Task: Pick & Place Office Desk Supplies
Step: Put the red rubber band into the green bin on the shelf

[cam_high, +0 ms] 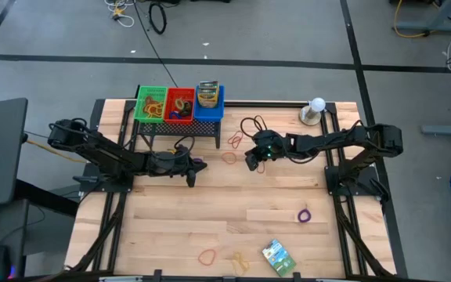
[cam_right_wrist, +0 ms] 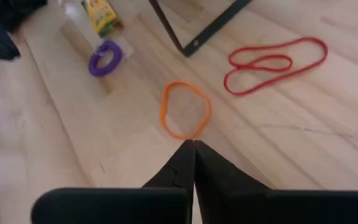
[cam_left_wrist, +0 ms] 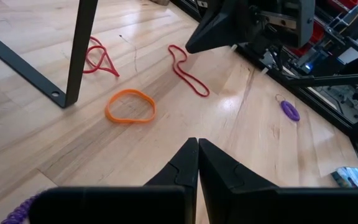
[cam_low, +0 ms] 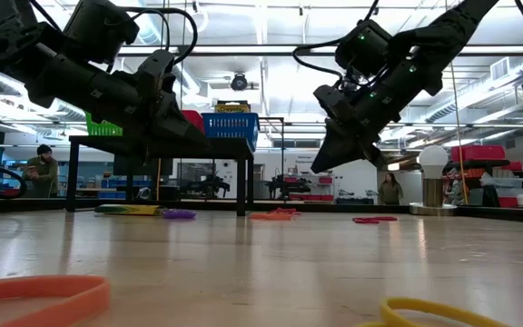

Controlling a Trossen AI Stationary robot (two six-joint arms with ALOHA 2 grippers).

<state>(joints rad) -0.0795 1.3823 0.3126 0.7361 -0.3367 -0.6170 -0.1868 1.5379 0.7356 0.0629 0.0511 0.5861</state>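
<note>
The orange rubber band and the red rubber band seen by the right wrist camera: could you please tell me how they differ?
The orange rubber-band loop lies open as one roundish ring; the long red rubber-band loop is stretched out and folded over itself into a double loop. The orange one looks smaller and broader in its strip, the red one longer and thinner. The orange one lies nearer the right pincer. Both rest flat on the wooden table.

bare wood mid-table (cam_high: 210, 207), rack legs (cam_high: 214, 139) blocking the back
</note>
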